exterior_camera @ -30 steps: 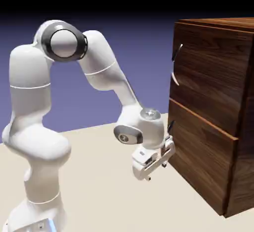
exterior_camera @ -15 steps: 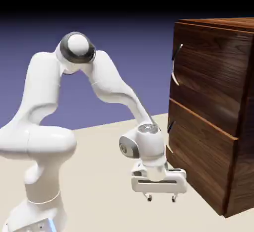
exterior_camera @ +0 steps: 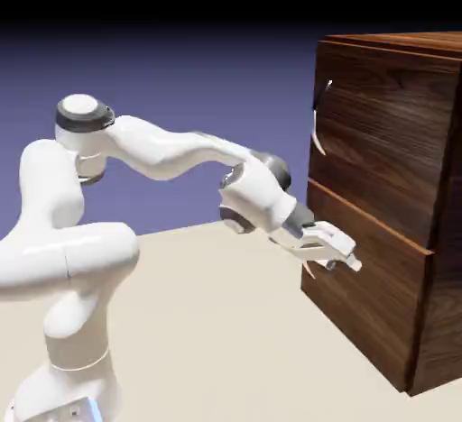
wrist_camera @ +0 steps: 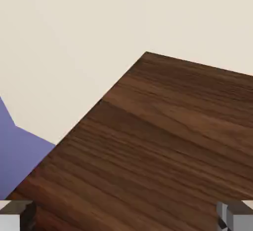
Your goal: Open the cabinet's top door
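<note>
The cabinet (exterior_camera: 397, 231) of dark walnut-grain wood stands at the exterior view's right. Its top door (exterior_camera: 388, 141) is shut, flush with the front, and carries a thin curved silver handle (exterior_camera: 318, 121) near its left edge. My gripper (exterior_camera: 343, 260) is well below that handle, level with the top of the lower front panel (exterior_camera: 361, 303) and right in front of it. In the hand view, wood grain (wrist_camera: 163, 146) fills the lower right, and my fingertips (wrist_camera: 15, 214) sit wide apart at the bottom corners. The gripper (wrist_camera: 126, 217) is open, holding nothing.
The beige table (exterior_camera: 207, 339) stretches out in front of the cabinet. A small silver bit of the lower panel's handle (exterior_camera: 309, 270) peeks out under my hand. The robot's base (exterior_camera: 72, 384) stands at the lower left. Blue-violet backdrop (wrist_camera: 20, 151) shows at the hand view's left.
The arm swung its elbow down and stretched toward the cabinet. The hand rose from near the table and turned from pointing down to facing the lower panel's top edge.
</note>
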Available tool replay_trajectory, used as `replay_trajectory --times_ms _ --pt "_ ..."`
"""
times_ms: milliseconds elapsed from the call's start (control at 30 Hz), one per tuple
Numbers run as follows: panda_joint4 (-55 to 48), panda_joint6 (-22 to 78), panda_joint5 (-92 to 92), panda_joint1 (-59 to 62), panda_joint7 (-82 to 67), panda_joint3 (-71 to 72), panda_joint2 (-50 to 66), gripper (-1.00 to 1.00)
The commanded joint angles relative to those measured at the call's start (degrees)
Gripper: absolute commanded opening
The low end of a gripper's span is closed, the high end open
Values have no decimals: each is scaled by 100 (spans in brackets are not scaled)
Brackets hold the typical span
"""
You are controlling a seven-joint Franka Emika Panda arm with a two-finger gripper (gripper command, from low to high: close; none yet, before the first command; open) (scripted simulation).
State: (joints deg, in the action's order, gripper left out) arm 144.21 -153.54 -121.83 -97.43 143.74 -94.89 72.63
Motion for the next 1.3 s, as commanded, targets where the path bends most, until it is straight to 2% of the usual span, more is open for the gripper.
replay_trajectory --times_ms 0,267,467,500,633,967,1267 --pt "-33 40 -241 -191 200 -187 208 0" --pt "-272 331 -1971 -1565 1639 -1535 1703 0" --pt "-1046 443 -2268 -667 1608 -1361 1624 0" --pt "-1047 443 -2268 -667 1608 -1361 1624 -100" --pt "-424 1075 -2440 -1064 1268 -1578 1691 -100" --pt "1555 3461 -2226 -2132 262 -2689 1677 -100" --pt "2581 5704 -1087 -2086 -468 -4199 1411 -100"
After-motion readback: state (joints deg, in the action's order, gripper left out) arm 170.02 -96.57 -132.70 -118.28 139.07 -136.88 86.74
